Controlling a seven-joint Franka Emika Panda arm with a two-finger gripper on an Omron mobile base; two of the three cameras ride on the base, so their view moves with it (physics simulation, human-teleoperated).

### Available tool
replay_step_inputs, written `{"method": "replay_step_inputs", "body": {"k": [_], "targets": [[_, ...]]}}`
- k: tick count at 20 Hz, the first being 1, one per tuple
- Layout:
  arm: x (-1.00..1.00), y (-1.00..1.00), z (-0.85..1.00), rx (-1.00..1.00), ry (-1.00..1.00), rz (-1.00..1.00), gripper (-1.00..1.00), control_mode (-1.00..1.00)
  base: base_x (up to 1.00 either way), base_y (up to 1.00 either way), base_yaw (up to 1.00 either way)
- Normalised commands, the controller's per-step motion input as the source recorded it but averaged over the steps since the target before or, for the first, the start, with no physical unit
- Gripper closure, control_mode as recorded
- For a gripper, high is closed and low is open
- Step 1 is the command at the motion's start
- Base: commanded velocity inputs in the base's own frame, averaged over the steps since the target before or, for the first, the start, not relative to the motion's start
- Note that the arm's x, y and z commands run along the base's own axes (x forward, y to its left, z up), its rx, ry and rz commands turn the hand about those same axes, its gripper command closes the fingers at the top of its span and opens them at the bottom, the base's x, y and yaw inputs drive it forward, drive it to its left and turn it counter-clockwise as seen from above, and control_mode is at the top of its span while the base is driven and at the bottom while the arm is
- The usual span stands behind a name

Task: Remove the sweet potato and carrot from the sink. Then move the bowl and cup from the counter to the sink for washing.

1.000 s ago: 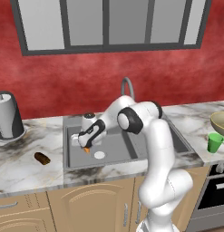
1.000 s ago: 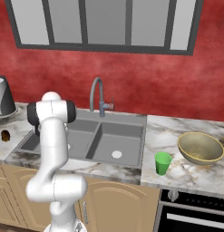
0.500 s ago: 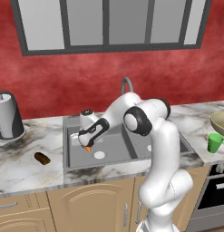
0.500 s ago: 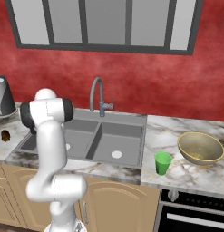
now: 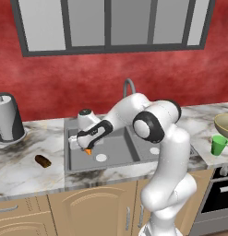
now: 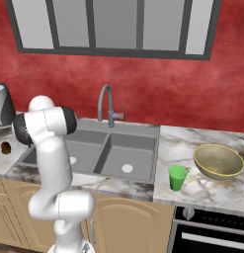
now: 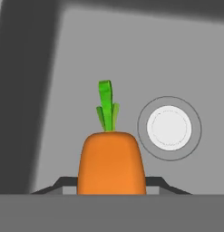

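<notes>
1. Kitchen with a red wall, a dark-framed window and a marble counter (image 6: 192, 148) over tan cabinets.
2. The grey double sink (image 5: 129, 147) sits in the middle, curved faucet (image 6: 104, 101) behind it.
3. The gripper (image 5: 87, 148) hangs over the left basin, jaws pinched on the carrot (image 7: 111, 163), which pokes out orange below the fingers in the left base view. In the hand view its green top points up, with the white drain (image 7: 169, 128) off to the side.
4. The sweet potato (image 5: 42, 161) lies on the counter left of the sink.
5. Over on the right, the green cup (image 6: 177, 178) stands just beside the bowl (image 6: 218, 161), both on the counter.
6. A grey kettle (image 5: 7, 117) sits far left.
</notes>
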Motion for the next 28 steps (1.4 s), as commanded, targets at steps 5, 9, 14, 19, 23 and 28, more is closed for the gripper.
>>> {"method": "replay_step_inputs", "body": {"k": [5, 9, 14, 19, 23, 28], "targets": [[-0.34, 0.20, 0.28, 0.03, 0.03, 0.03, 1.00, -1.00, 0.00, 0.00, 0.00], [-0.31, 0.30, 0.18, 0.09, 0.01, 0.00, 1.00, -1.00, 0.00, 0.00, 0.00], [-0.26, 0.38, 0.07, 0.06, 0.00, 0.00, 1.00, -1.00, 0.00, 0.00, 0.00], [-0.19, 0.47, 0.00, 0.01, 0.00, 0.00, 1.00, -1.00, 0.00, 0.00, 0.00], [-0.09, 0.49, 0.00, 0.00, 0.00, 0.00, 1.00, -1.00, 0.00, 0.00, 0.00], [-0.06, 0.48, 0.00, 0.00, 0.03, 0.00, 1.00, -1.00, 0.00, 0.00, 0.00]]}}
